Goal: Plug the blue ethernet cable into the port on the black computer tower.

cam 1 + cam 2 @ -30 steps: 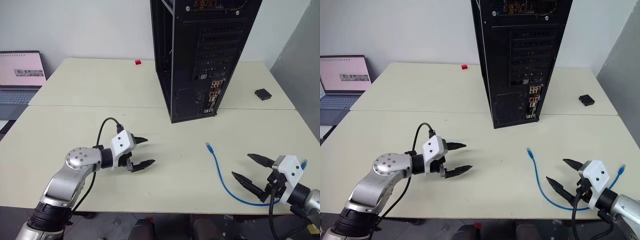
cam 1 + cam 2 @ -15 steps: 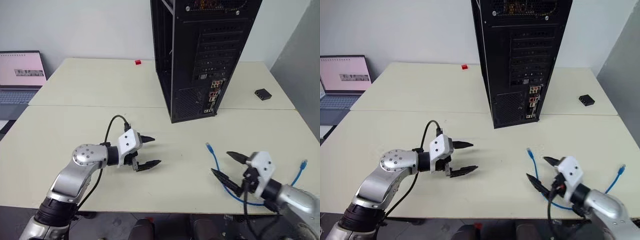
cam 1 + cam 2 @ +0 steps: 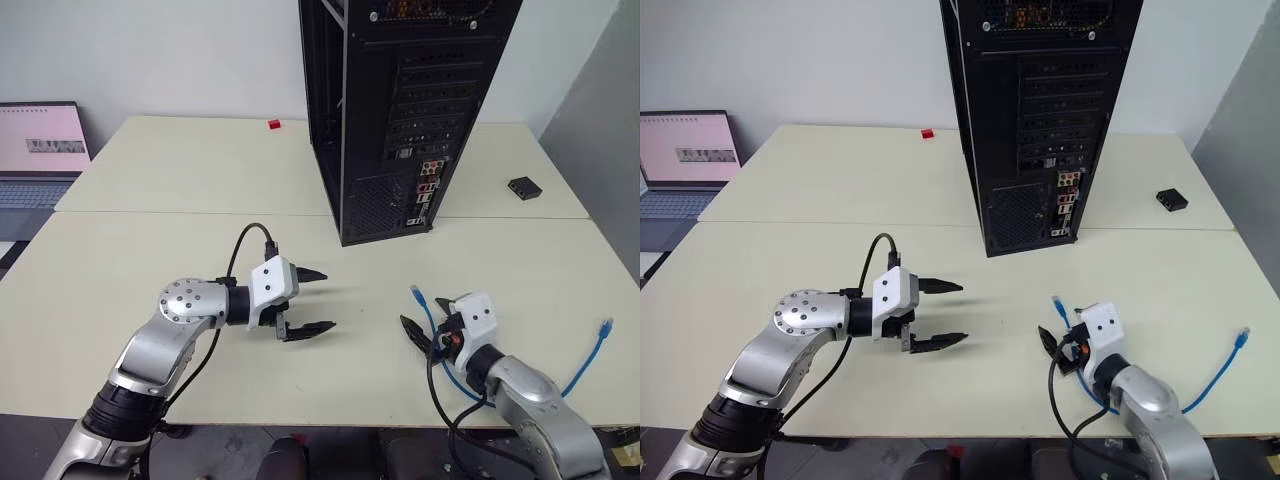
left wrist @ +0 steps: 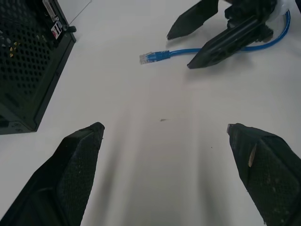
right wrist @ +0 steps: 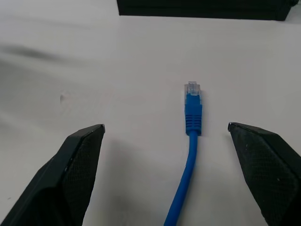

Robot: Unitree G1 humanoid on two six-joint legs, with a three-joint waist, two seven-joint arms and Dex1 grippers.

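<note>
Straddling the blue ethernet cable point(image 5: 188, 155), parted right pincer point(image 5: 165, 136); port point(image 3: 418, 221) perhaps indistinct.

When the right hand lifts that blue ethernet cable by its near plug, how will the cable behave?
The blue ethernet cable is probably floppy: it lies in a loose curve on the table, so the rest would likely trail. Its plug looks small and smooth, so it may twist between the right hand's fingers.

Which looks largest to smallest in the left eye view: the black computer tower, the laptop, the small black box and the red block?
1. black computer tower, by far the largest.
2. laptop, cut off by the picture's edge.
3. small black box.
4. red block, smallest; it sits farther back than the box, so distance shrinks it somewhat.
</note>
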